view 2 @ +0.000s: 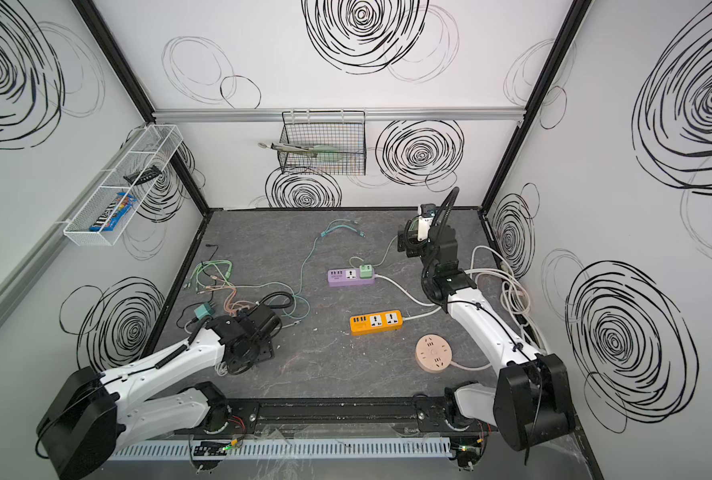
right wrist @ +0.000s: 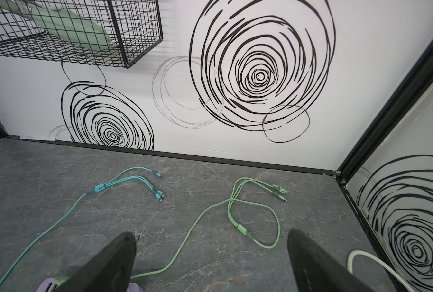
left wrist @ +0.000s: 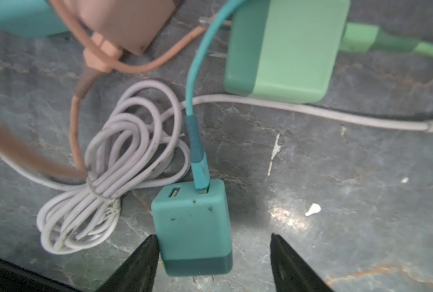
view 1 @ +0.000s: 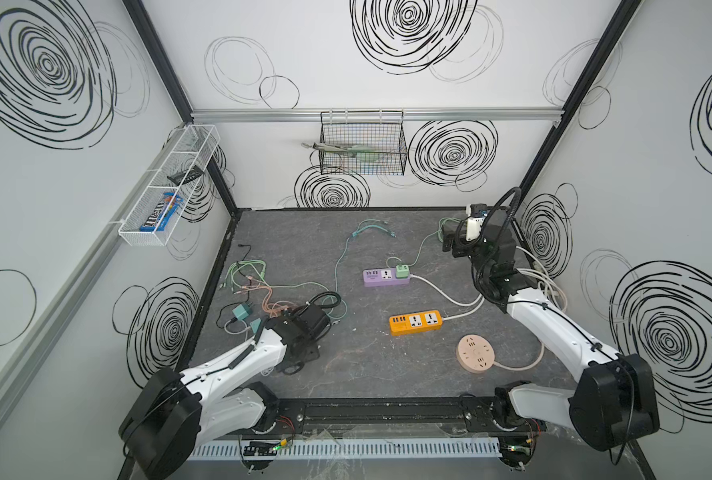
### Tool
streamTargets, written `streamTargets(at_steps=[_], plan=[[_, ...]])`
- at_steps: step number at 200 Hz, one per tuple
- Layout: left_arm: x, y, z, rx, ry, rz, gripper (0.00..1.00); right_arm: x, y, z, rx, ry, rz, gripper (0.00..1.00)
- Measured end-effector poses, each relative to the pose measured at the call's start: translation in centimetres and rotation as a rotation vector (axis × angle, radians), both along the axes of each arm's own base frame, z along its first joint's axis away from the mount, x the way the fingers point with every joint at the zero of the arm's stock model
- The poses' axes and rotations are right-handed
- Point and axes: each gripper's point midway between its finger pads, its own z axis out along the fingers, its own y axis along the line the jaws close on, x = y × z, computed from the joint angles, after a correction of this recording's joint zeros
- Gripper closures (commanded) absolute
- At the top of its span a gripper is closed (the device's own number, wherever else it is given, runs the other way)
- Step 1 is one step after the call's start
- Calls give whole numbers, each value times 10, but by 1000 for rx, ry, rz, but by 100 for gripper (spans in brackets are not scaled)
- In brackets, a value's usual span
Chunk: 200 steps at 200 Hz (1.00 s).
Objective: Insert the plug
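The plug (left wrist: 192, 227) is a teal cube charger with two metal prongs, lying on the grey table with a teal cable in one of its USB ports. My left gripper (left wrist: 214, 236) is open around it: one finger (left wrist: 144, 257) touches the plug's side, and the other finger (left wrist: 288, 260) stands apart from it. In both top views my left wrist (view 1: 304, 328) hides the plug. My right gripper (right wrist: 211, 233) is open and empty above the table's back right (view 1: 449, 243). An orange power strip (view 1: 415, 322) lies mid-table.
A purple strip (view 1: 381, 277) holds a green charger (view 1: 402, 272). A round pink socket hub (view 1: 475, 354) lies front right. A mint charger (left wrist: 286, 50), a pink charger (left wrist: 124, 22), a coiled white cable (left wrist: 109, 177) and loose cables crowd the plug.
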Motion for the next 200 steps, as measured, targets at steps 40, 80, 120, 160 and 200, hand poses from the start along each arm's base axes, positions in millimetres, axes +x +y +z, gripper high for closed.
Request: streamTargets(at_steps=[40, 80, 120, 160, 200], plan=[[2, -4, -10, -2, 18, -7, 58, -3, -5, 6, 0, -23, -19, 3], [8, -11, -1, -18, -15, -46, 71, -3, -6, 7, 7, -30, -26, 3], [57, -47, 57, -128, -215, -132, 73, -4, -4, 7, 75, -20, -27, 3], [104, -87, 92, -200, -317, -218, 76, -17, 9, -11, 175, 34, 49, 3], [128, -114, 89, -273, -349, -261, 76, -36, 33, -45, 258, 136, 180, 0]])
